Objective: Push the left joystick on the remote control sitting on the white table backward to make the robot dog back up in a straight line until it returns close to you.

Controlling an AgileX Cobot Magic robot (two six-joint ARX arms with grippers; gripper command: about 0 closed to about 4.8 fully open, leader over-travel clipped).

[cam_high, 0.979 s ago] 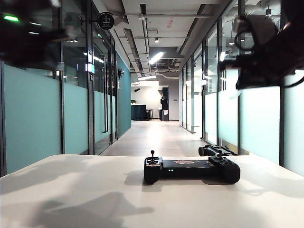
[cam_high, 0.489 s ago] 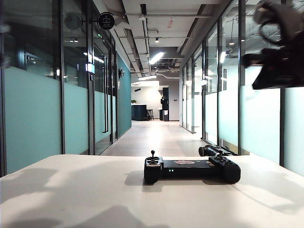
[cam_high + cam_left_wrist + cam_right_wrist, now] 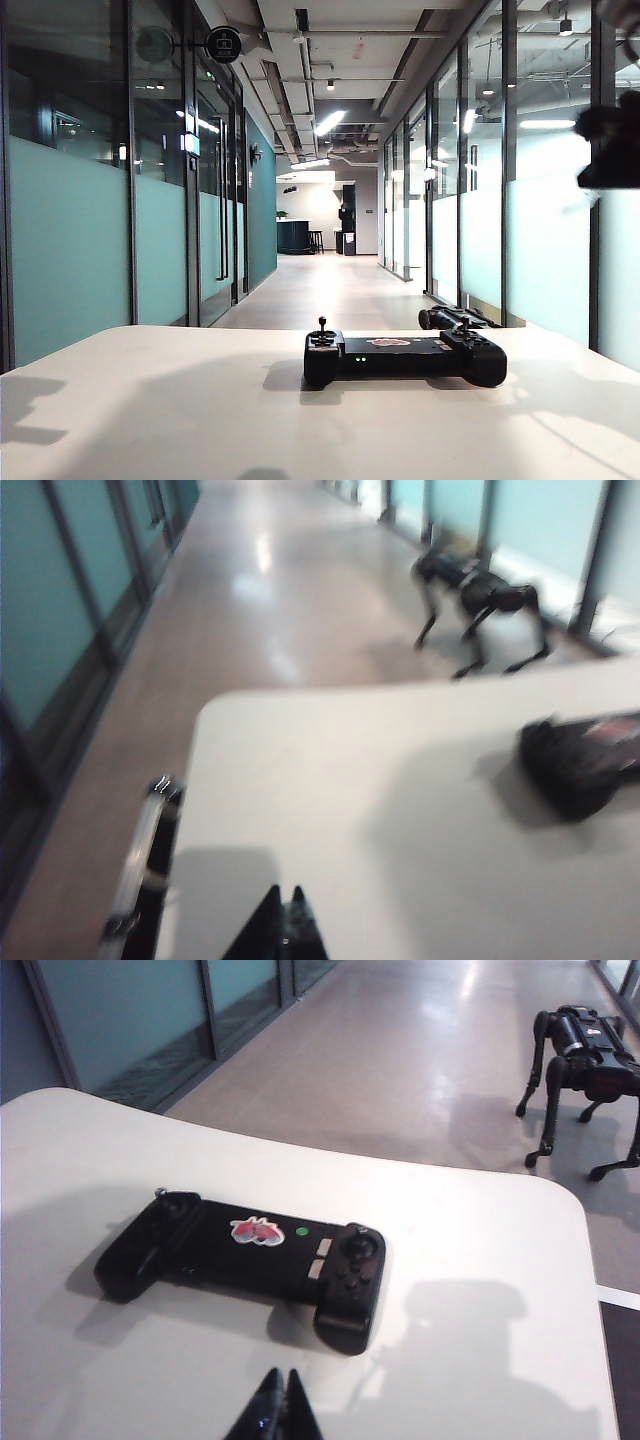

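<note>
The black remote control point(image 3: 400, 357) lies on the white table point(image 3: 150, 400), its left joystick point(image 3: 322, 325) standing upright and untouched. Just beyond the table's far edge, the robot dog point(image 3: 450, 317) stands on the corridor floor. In the right wrist view my right gripper point(image 3: 283, 1380) is shut and empty, hovering on the near side of the remote control point(image 3: 250, 1250), well clear of the left joystick point(image 3: 178, 1201); the robot dog point(image 3: 585, 1060) stands past the table. My left gripper point(image 3: 285, 900) is shut and empty over the table's corner, far from the remote control point(image 3: 580, 765). The robot dog point(image 3: 478, 590) looks blurred here.
A long corridor with glass walls point(image 3: 70, 240) runs away behind the table. A blurred part of my right arm point(image 3: 612, 150) hangs at the upper right edge. A black frame with a metal rail point(image 3: 150, 860) stands beside the table's edge point(image 3: 200, 780).
My left arm has pulled out of the exterior view at upper left. My right arm has drawn back toward the right edge. The remote control and the robot dog have stayed put.
</note>
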